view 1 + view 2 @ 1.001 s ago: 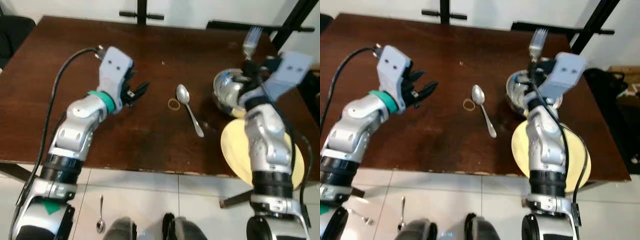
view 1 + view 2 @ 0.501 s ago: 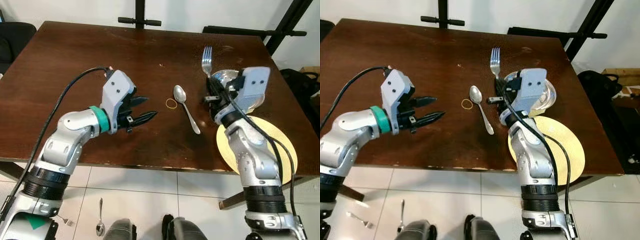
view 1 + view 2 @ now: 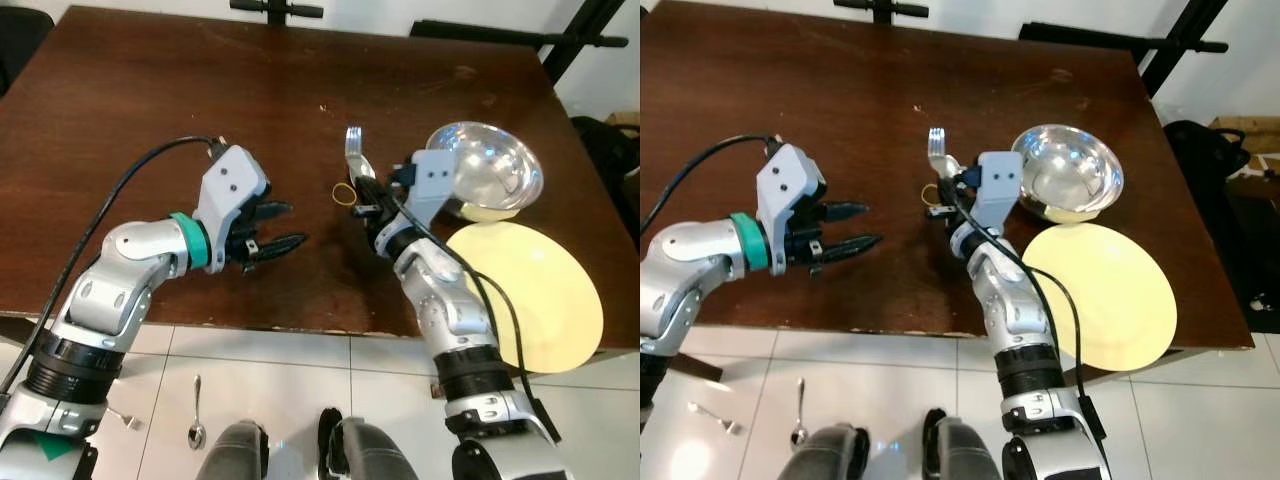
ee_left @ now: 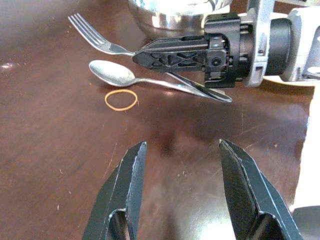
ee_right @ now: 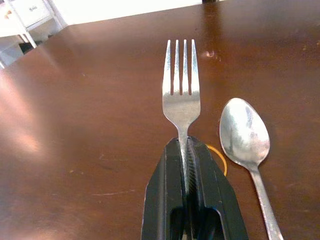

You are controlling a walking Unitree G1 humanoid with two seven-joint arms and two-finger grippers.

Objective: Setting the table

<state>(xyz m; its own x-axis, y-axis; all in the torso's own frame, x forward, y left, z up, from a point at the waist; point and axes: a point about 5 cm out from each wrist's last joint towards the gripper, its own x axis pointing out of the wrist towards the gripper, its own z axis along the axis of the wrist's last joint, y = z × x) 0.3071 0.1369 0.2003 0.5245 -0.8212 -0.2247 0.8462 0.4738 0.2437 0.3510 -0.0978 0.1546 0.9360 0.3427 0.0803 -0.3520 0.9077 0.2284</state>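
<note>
Right gripper (image 5: 187, 165) clamped on fork (image 5: 181, 90), tines forward, low over brown table (image 3: 150, 110) beside spoon (image 5: 245, 132) and rubber band (image 4: 121, 100). Left gripper (image 4: 182, 165) spread wide, holding nothing, just above the tabletop, aimed at the cutlery. Steel bowl (image 3: 485, 180) and yellow plate (image 3: 530, 290) near the right table edge.

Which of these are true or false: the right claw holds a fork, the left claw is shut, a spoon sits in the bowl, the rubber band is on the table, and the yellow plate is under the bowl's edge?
1. The right claw is shut on the silver metal fork. True.
2. The left claw is shut. False: its fingers stand apart, holding nothing.
3. The silver metal spoon lies in the shiny steel bowl. False: it lies on the dark brown wooden table, beside the fork.
4. The small yellow rubber band lies on the table. True.
5. The round pale yellow plate reaches under the bowl's edge. True.
</note>
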